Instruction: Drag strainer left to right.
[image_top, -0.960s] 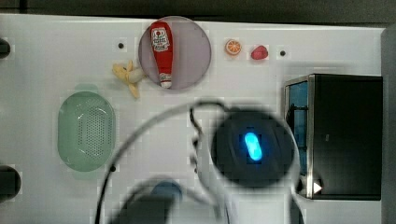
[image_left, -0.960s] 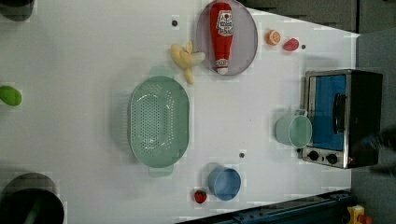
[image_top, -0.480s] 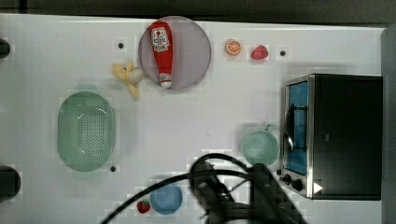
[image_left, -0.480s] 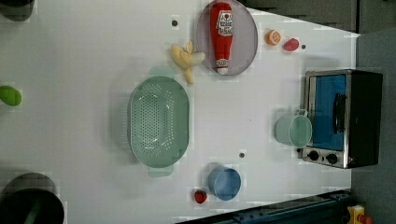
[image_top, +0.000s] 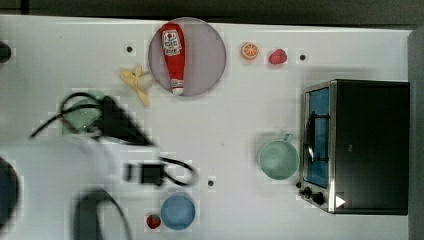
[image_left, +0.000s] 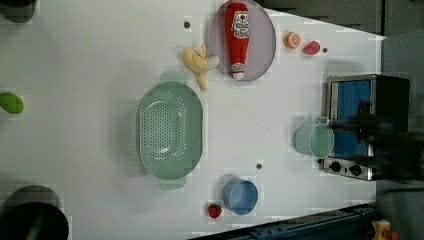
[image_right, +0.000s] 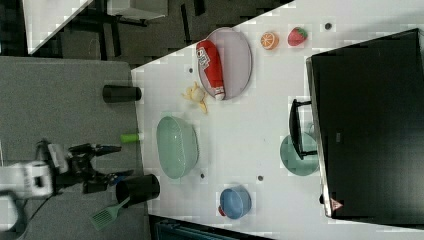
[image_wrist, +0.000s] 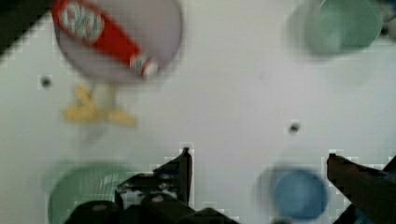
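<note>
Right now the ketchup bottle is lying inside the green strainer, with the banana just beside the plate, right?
Not quite. The ketchup bottle lies on the round plate, not in the strainer, which holds nothing in the left view. The banana is indeed just beside the plate.

The label on the ketchup bottle (image_top: 172, 50) is too small to read.
</note>
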